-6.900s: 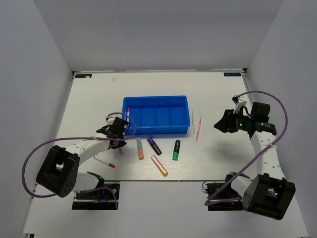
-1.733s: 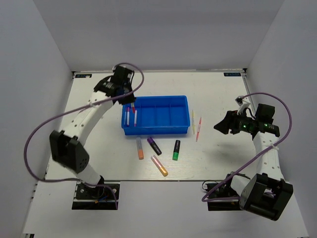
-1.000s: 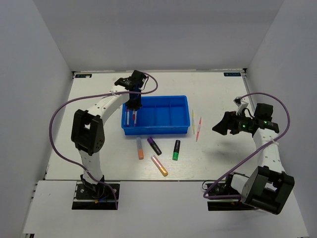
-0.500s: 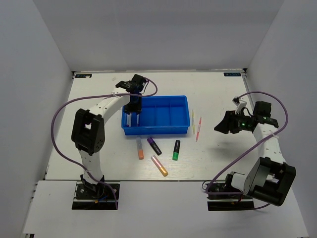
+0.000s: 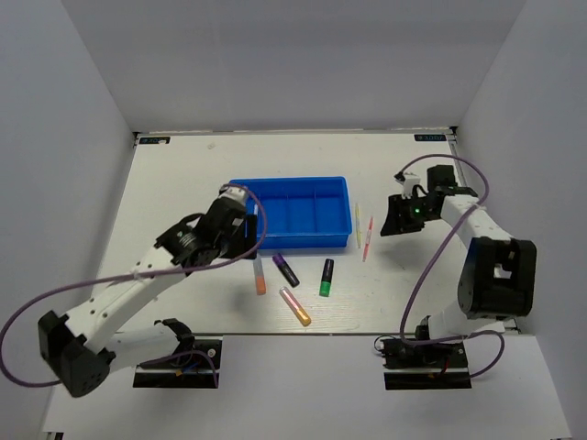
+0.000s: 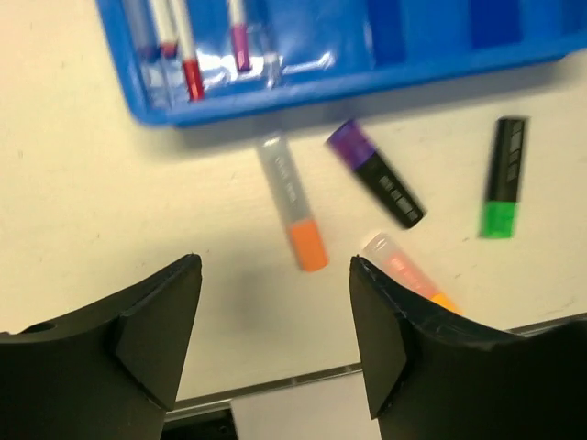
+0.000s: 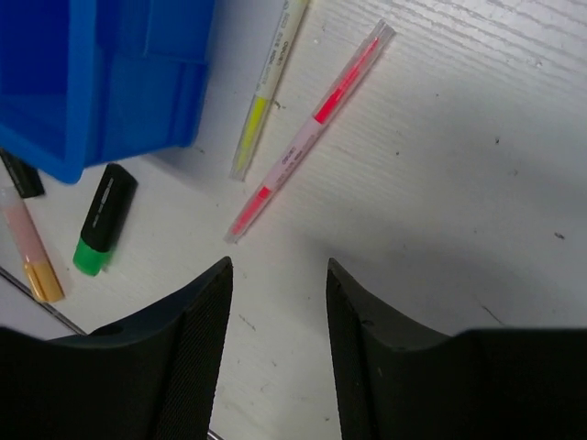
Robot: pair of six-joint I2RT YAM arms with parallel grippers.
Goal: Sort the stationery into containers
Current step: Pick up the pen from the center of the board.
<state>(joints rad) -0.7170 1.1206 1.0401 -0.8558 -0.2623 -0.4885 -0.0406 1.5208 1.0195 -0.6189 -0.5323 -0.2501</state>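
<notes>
The blue tray (image 5: 303,242) (image 6: 385,73) holds a white pen with a red cap (image 6: 186,57) and a purple pen (image 6: 238,35) in its left compartment. In front of it lie the orange (image 5: 260,275) (image 6: 295,218), purple and black (image 5: 285,269) (image 6: 376,174), green and black (image 5: 326,277) (image 6: 502,179) and pink and orange (image 5: 295,306) highlighters. My left gripper (image 5: 246,246) (image 6: 273,266) hangs open and empty above the table by the tray's front left corner. A yellow pen (image 5: 357,225) (image 7: 266,92) and a pink pen (image 5: 368,238) (image 7: 312,128) lie right of the tray. My right gripper (image 5: 394,220) (image 7: 278,266) is open and empty just beside them.
White walls close in the table on three sides. The table's near edge (image 6: 303,376) runs just below the highlighters. In the right wrist view the tray's corner (image 7: 92,82), the green highlighter (image 7: 104,220) and the pink and orange one (image 7: 32,247) sit at the left.
My left gripper has opened and drawn back from over the tray's left compartment to its front left corner. The right gripper has moved left toward the two pens and its jaws are closing.
</notes>
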